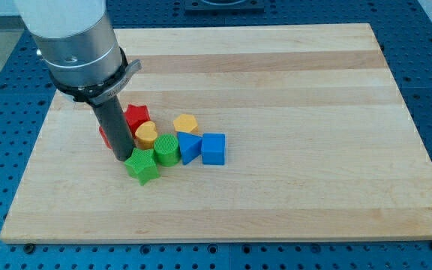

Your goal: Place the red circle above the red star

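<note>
Toward the board's (pixel 291 202) left edge, a red block (pixel 105 137), likely the red circle, peeks out from behind the rod, mostly hidden. My tip (pixel 124 159) rests just left of the green star (pixel 142 166), touching or nearly so; it has no jaws to open or close. The red star (pixel 136 116) sits just behind. Rightward come the orange block (pixel 146 134), green round block (pixel 166 149), yellow block (pixel 186 123), blue triangle (pixel 189 147) and blue cube (pixel 213 148).

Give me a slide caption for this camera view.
My tip sits beside the green star, hiding part of a red block near the red star.
</note>
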`<state>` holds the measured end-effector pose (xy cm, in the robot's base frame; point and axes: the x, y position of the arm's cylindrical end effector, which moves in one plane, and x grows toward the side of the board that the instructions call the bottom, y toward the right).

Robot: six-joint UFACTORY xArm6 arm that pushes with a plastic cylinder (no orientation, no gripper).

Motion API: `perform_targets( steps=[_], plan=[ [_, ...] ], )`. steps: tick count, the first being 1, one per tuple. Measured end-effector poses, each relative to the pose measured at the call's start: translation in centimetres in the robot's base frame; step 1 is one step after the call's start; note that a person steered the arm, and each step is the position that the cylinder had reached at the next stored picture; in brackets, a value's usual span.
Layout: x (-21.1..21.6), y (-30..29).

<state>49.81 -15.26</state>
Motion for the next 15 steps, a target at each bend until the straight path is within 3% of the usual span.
perform_targets(
  steps=[4, 5, 12, 14, 15],
  plan=[
    [0.6, -4.2],
    [-6.2, -3.0],
    [-11.9, 1.3],
    [-8.9, -5.0],
    [-14.0, -5.4]
  ],
)
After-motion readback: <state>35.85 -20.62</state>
